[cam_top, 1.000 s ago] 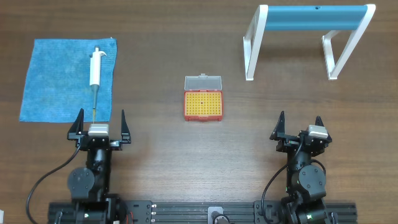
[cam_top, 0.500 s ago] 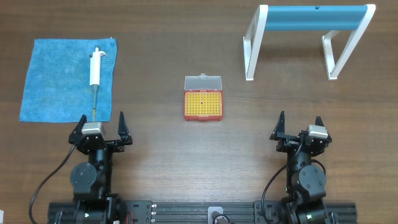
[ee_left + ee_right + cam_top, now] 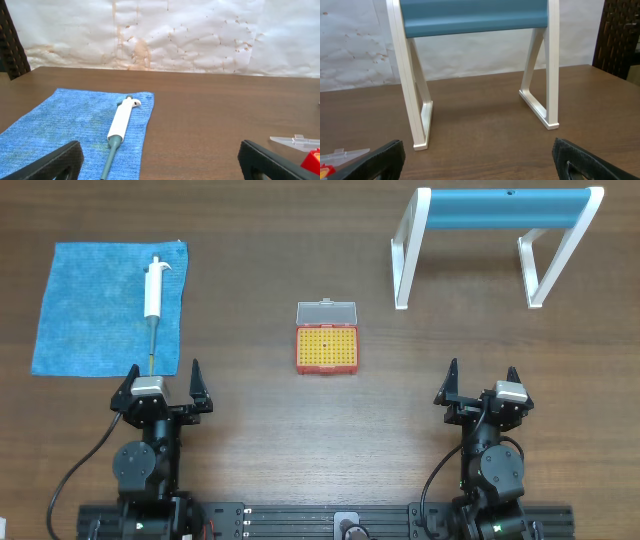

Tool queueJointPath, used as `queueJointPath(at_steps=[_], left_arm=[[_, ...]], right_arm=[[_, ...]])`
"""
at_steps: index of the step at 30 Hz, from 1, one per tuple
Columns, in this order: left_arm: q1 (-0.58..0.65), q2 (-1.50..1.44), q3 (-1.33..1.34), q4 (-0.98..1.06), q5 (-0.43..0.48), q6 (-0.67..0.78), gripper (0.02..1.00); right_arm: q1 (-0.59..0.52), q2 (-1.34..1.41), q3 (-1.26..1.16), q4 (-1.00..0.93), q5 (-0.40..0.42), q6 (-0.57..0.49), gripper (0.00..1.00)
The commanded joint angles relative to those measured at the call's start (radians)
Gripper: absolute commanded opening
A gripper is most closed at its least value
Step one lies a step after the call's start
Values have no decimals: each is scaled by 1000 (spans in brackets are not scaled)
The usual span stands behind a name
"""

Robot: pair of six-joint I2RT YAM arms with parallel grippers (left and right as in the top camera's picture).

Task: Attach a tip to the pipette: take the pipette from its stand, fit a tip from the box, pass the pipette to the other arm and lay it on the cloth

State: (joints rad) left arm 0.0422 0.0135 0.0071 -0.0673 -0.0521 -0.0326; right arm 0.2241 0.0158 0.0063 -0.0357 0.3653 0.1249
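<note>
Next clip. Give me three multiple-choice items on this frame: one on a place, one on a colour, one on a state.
1. Where is the pipette?
A on the stand
B on the cloth
C beside the cloth

2. What colour is the cloth?
A blue
B red
C white

3. How is the tip box?
A lid open
B lid shut
C tipped over

Answers:
1 B, it lies along the cloth and the stand is bare.
2 A, the cloth is blue in both the top and left wrist views.
3 A, the lid is folded back and the tips show.
</note>
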Motion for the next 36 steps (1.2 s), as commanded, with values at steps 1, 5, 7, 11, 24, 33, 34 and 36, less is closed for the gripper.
queueJointPath(at_steps=[1, 5, 7, 11, 24, 33, 34, 36], left_arm=[[-4, -10, -2, -6, -16, -20, 996], [-4, -10, -2, -6, -16, -20, 998], [-4, -10, -2, -6, -16, -20, 996], [-4, -10, -2, -6, -16, -20, 998], [-4, -10, -2, -6, -16, -20, 998], [-4, -10, -2, -6, -16, -20, 998], [-4, -10, -2, -6, -16, -20, 998], [-4, -10, -2, -6, -16, -20, 996]], right_arm=[[6, -3, -2, -6, 9, -11, 967], [6, -3, -2, -6, 9, -11, 967], [6, -3, -2, -6, 9, -11, 969], [6, -3, -2, -6, 9, -11, 967], [-271, -6, -2, -32, -308, -129, 967], [-297, -6, -2, -38, -362, -138, 967], [-297, -6, -2, -38, -362, -138, 967], [-297, -6, -2, -38, -362, -138, 967]])
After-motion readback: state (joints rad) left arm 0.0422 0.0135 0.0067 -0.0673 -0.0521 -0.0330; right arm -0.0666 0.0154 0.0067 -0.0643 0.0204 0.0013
